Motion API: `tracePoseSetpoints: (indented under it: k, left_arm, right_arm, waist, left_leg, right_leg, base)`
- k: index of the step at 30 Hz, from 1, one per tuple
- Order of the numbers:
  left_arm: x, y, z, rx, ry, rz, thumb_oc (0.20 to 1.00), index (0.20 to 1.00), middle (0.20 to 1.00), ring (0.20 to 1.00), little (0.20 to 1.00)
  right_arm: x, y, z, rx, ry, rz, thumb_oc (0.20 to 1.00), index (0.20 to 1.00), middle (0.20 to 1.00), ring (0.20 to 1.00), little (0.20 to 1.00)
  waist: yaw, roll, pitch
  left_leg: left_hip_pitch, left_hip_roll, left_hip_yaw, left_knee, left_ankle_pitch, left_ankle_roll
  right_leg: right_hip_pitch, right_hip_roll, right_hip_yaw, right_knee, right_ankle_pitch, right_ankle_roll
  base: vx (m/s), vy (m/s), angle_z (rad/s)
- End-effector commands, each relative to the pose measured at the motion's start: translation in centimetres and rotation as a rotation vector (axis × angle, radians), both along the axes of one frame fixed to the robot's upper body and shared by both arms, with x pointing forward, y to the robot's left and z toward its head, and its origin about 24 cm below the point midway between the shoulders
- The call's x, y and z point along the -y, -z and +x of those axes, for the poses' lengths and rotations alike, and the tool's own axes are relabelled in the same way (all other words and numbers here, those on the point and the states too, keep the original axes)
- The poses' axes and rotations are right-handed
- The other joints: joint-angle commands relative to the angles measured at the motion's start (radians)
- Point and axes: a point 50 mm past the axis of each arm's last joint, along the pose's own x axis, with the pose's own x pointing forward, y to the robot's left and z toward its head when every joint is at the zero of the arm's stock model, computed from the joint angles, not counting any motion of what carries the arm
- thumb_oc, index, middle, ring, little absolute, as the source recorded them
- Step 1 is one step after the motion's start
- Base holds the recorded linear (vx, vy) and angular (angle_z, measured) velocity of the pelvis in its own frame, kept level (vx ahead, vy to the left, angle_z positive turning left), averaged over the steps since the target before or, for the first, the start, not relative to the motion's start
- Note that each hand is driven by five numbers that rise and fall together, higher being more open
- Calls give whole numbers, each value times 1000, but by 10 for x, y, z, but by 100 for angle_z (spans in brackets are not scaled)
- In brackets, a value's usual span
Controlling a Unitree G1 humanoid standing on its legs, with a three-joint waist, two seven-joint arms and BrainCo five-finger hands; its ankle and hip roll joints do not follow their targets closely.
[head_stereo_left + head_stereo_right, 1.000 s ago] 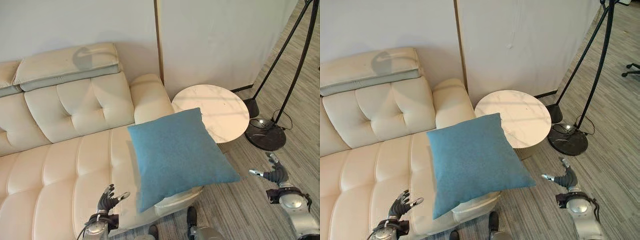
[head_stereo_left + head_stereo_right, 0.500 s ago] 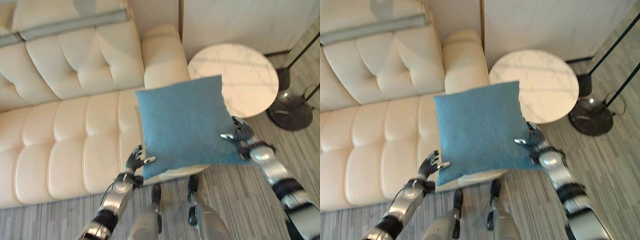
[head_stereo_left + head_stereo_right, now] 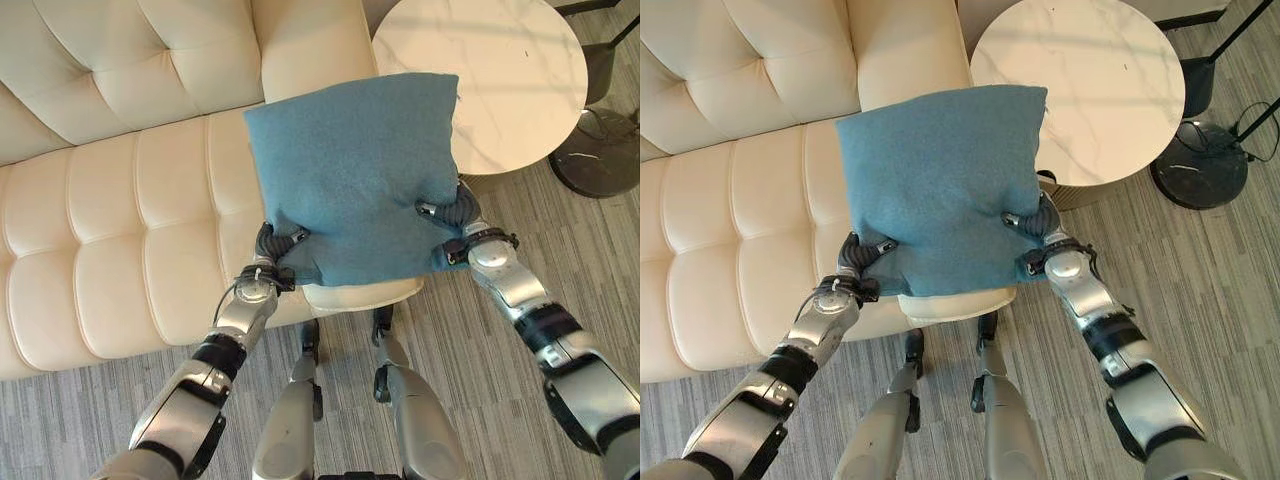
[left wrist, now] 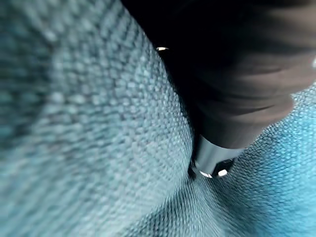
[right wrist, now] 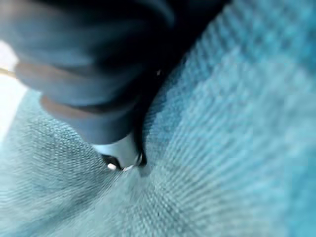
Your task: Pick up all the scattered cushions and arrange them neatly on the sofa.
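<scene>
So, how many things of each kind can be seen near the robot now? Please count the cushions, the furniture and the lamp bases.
Cushions: 1, a blue cushion pinched between the left hand and the right hand.
Sofas: 1, a cream sofa.
Tables: 1, a round white table.
Lamp bases: 1, a dark lamp base.
Total: 4.

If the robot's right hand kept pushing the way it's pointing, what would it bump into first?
The right hand already pinches the blue cushion, so that comes first. Beyond it probably lies the sofa armrest, though depth is hard to judge.
</scene>
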Motion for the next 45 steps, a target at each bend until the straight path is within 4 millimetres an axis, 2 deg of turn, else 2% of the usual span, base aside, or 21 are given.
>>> tracePoseSetpoints:
  k: [1, 3, 8, 12, 13, 14, 16, 19, 21, 23, 24, 28, 29, 30, 32, 33, 36, 38, 40, 42, 45]
  left_arm:
    - [44, -47, 4, 244, 153, -99, 200, 200, 200, 200, 200]
    - [35, -43, -11, 262, 140, -151, 200, 200, 200, 200, 200]
    - [-9, 3, -69, 151, 79, -146, 200, 200, 200, 200, 200]
    - [-16, 10, -86, 130, 89, -103, 200, 200, 200, 200, 200]
    - [-20, 11, -92, 131, 85, -73, 200, 200, 200, 200, 200]
    - [-20, 11, -93, 131, 86, -73, 200, 200, 200, 200, 200]
    - [-22, 8, -93, 140, 101, -27, 200, 200, 200, 200, 200]
    - [-25, 8, -94, 142, 120, 7, 200, 200, 200, 200, 200]
    - [-26, 11, -95, 125, 124, 16, 200, 200, 200, 200, 200]
    - [-25, 14, -98, 111, 124, 11, 200, 200, 200, 200, 200]
    - [-25, 12, -96, 122, 114, 8, 200, 200, 200, 200, 200]
    - [-27, 9, -95, 139, 98, 0, 200, 200, 200, 200, 200]
    - [-25, 7, -94, 155, 87, -23, 200, 200, 200, 200, 200]
    - [-23, 8, -94, 153, 87, -45, 200, 200, 200, 200, 200]
    - [-19, 8, -96, 155, 109, -68, 200, 200, 200, 200, 200]
    - [-19, 8, -96, 155, 109, -68, 200, 200, 200, 200, 200]
    - [-17, 7, -99, 165, 129, -87, 200, 200, 200, 200, 200]
    - [-16, 6, -98, 168, 137, -105, 200, 200, 200, 200, 200]
    - [-14, 6, -98, 169, 143, -106, 200, 200, 200, 200, 200]
    - [-11, 5, -98, 170, 167, -100, 200, 200, 200, 200, 200]
    - [-12, 5, -99, 168, 169, -79, 200, 200, 200, 200, 200]
  right_arm:
    - [-60, 9, -15, 43, -260, 65, 200, 200, 200, 200, 200]
    - [-50, 14, -29, 62, -248, 117, 200, 200, 200, 200, 200]
    - [-18, 47, -85, 6, -197, 268, 200, 200, 200, 200, 200]
    - [-16, 49, -104, 12, -208, 300, 200, 200, 200, 200, 200]
    - [-14, 46, -110, 35, -204, 308, 200, 200, 200, 200, 200]
    - [-14, 47, -111, 35, -204, 308, 200, 200, 200, 200, 200]
    - [-15, 44, -114, 58, -202, 307, 200, 200, 200, 200, 200]
    - [-13, 42, -117, 77, -192, 273, 200, 200, 200, 200, 200]
    - [-7, 44, -119, 75, -163, 251, 200, 200, 200, 200, 200]
    - [-6, 43, -119, 82, -148, 233, 200, 200, 200, 200, 200]
    - [-7, 38, -117, 107, -148, 236, 200, 200, 200, 200, 200]
    - [-8, 32, -112, 139, -150, 234, 200, 200, 200, 200, 200]
    - [-5, 28, -109, 160, -139, 211, 200, 200, 200, 200, 200]
    - [-4, 27, -109, 160, -134, 191, 200, 200, 200, 200, 200]
    - [-1, 28, -108, 146, -130, 152, 200, 200, 200, 200, 200]
    - [-1, 28, -108, 146, -130, 152, 200, 200, 200, 200, 200]
    - [-1, 24, -113, 161, -153, 150, 200, 200, 200, 200, 200]
    - [0, 24, -114, 162, -153, 151, 200, 200, 200, 200, 200]
    - [0, 24, -115, 166, -152, 154, 200, 200, 200, 200, 200]
    - [2, 22, -115, 174, -142, 165, 200, 200, 200, 200, 200]
    - [-1, 23, -113, 166, -144, 182, 200, 200, 200, 200, 200]
  waist:
    - [12, -22, -106]
    - [7, -33, -148]
    - [-12, -59, -276]
    - [-18, -58, -289]
    - [-27, -62, -277]
    - [-25, -63, -277]
    - [-22, -55, -252]
    - [-12, -41, -238]
    - [1, -44, -253]
    - [19, -43, -276]
    - [43, -41, -282]
    - [57, -31, -283]
    - [58, -14, -258]
    - [55, -13, -247]
    - [24, -29, -234]
    - [24, -27, -236]
    - [-3, -58, -239]
    - [-21, -59, -252]
    - [-28, -55, -258]
    - [-46, -40, -286]
    - [-43, -48, -283]
  left_leg:
    - [-5, 0, 36, 11, -40, -38]
    - [54, 0, 53, 5, -69, -28]
    - [224, -17, 117, 51, -176, 24]
    - [269, -23, 153, 47, -191, 38]
    - [278, -26, 176, 39, -183, 44]
    - [279, -26, 178, 39, -183, 44]
    - [255, -15, 176, 44, -160, 49]
    - [212, 0, 144, 55, -122, 52]
    - [173, -2, 99, 56, -88, 43]
    - [140, 1, 71, 54, -66, 32]
    - [87, 4, 52, 50, -21, 6]
    - [24, 12, 33, 24, 47, -41]
    - [-37, 19, 32, 16, 77, -77]
    - [-47, 19, 49, 18, 66, -78]
    - [-30, 9, 114, 126, -14, -37]
    - [-35, 11, 112, 129, -14, -37]
    - [26, 6, 157, 274, -157, -1]
    - [99, 40, 225, 303, -218, 2]
    - [135, 48, 250, 287, -231, -4]
    - [184, 48, 301, 187, -206, -14]
    - [185, 20, 252, 149, -194, -7]
  right_leg:
    - [37, -58, 50, 86, -170, 104]
    - [91, -58, 55, 70, -171, 111]
    - [229, -62, 122, 64, -184, 131]
    - [236, -62, 158, 65, -163, 150]
    - [212, -64, 174, 97, -118, 177]
    - [211, -64, 177, 98, -118, 177]
    - [195, -54, 174, 180, -156, 182]
    - [216, -43, 171, 352, -232, 147]
    - [261, -23, 206, 446, -257, 140]
    - [305, -18, 211, 437, -268, 128]
    - [382, 4, 213, 331, -380, 77]
    - [423, 37, 200, 199, -422, 47]
    - [413, 69, 195, 150, -418, 22]
    - [406, 66, 177, 138, -406, 21]
    - [375, 27, 111, 94, -341, 36]
    - [373, 29, 110, 92, -338, 35]
    - [346, -17, 55, 69, -295, 46]
    - [335, -29, 5, 54, -291, 48]
    - [334, -34, -20, 44, -286, 52]
    - [334, -42, -75, 16, -266, 67]
    - [343, -54, -83, 21, -252, 74]
  base:
    - [107, 42, -1]
    - [165, 84, -8]
    - [170, 130, -41]
    - [-46, 111, -51]
    - [-165, 73, -35]
    - [-255, 42, -43]
    - [-289, -6, -35]
    - [-352, -63, 22]
    - [-334, -198, 64]
    - [-281, -208, 75]
    - [-181, -124, 87]
    - [-319, -207, 51]
    - [-425, -174, 61]
    - [-580, -190, 132]
    - [-458, -33, 131]
    - [-353, -10, 44]
    - [-228, -26, 53]
    - [-147, 15, 80]
    - [-45, 73, 79]
    - [26, 149, 83]
    - [29, 154, 61]
